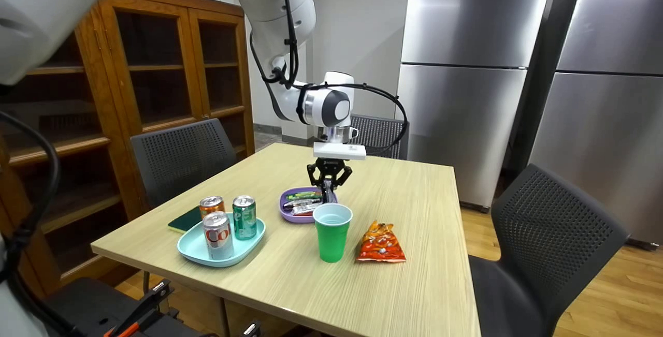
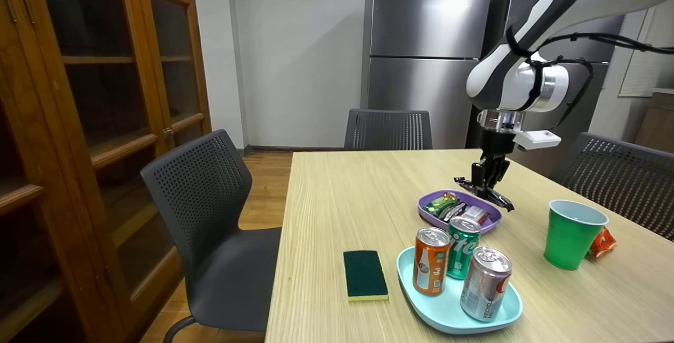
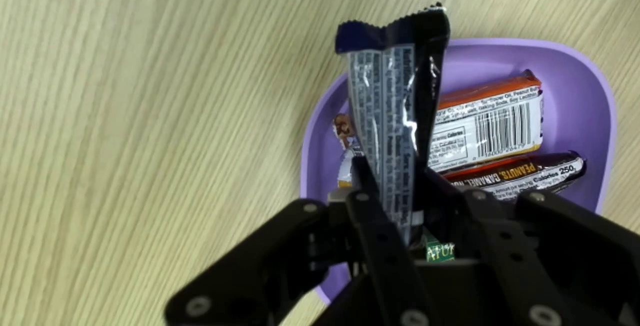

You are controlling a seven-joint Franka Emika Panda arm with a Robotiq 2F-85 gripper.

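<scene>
Wrapped bar (image 3: pixel 382 110) up above purple tray (image 3: pixel 575 110); clamped in end effector (image 3: pixel 395 181).
Could pivot or slide out, owing to slick-looking wrapper and narrow pinch; could catch tray rim or drag other bars (image 3: pixel 487 128) below, if carried low; might topple green cup (image 1: pixel 332 241), near tray on worktop (image 1: pixel 435 295), if swung that way low.
</scene>
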